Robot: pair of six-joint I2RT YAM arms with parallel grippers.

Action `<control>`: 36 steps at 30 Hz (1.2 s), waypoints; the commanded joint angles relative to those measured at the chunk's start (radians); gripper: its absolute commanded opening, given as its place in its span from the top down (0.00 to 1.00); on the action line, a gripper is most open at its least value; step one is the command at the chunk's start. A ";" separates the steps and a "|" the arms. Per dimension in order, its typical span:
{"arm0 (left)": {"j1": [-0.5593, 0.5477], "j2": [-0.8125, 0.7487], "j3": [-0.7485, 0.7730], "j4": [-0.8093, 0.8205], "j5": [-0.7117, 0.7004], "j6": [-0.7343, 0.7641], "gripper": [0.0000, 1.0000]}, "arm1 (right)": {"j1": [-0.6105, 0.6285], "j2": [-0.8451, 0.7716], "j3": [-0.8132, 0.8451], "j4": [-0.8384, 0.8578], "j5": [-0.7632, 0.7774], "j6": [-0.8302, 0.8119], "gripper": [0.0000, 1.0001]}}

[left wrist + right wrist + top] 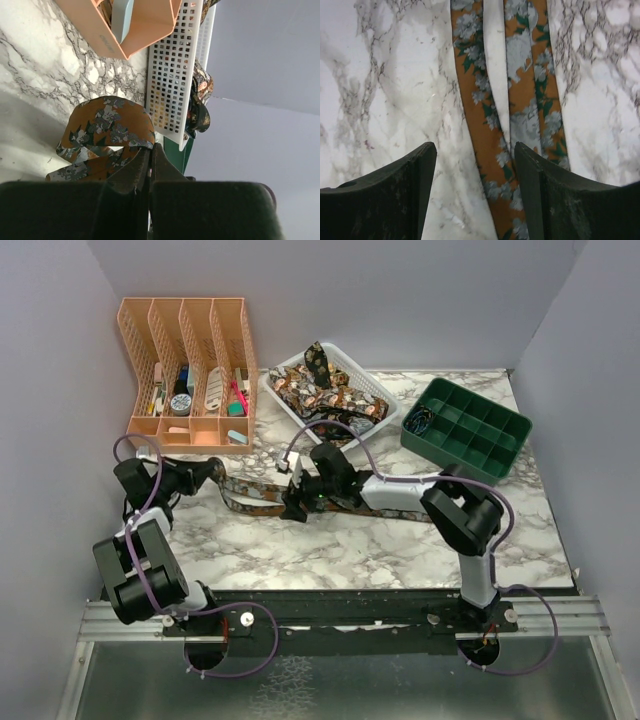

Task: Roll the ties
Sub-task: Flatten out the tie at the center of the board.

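Observation:
One tie [255, 497], orange with grey-white flowers, lies across the marble table. My left gripper [214, 473] is shut on its left end. In the left wrist view the tie [107, 127] curls into a loop right at the closed fingertips [150, 150]. My right gripper [296, 503] is open, low over the tie's left half. In the right wrist view two strips of the tie [482, 110] run side by side between the fingers [475, 165], the right finger over one strip. More patterned ties [318, 390] are piled in a white basket [380, 388].
An orange file organizer [185, 360] with small items stands at the back left, close behind my left gripper [130, 30]. The white basket's wall [172, 70] is just beyond the loop. A green compartment tray [466, 427] sits at the back right.

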 commanded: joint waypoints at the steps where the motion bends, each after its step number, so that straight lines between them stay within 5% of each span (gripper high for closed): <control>1: 0.014 0.015 -0.027 0.034 0.035 0.031 1.00 | 0.015 0.071 0.106 -0.064 -0.055 -0.184 0.31; 13: 0.045 0.035 -0.035 0.032 0.042 0.041 1.00 | 0.030 0.214 0.222 -0.171 -0.071 -0.287 0.40; 21: 0.066 0.033 -0.052 0.029 0.051 0.046 1.00 | 0.040 0.212 0.186 -0.164 0.011 -0.334 0.69; 27: 0.087 0.021 -0.060 0.026 0.042 0.034 1.00 | 0.041 0.142 0.156 -0.098 -0.011 -0.292 0.78; 36: 0.197 0.022 -0.054 0.025 0.022 -0.046 1.00 | 0.041 0.071 0.117 -0.009 -0.027 -0.223 0.79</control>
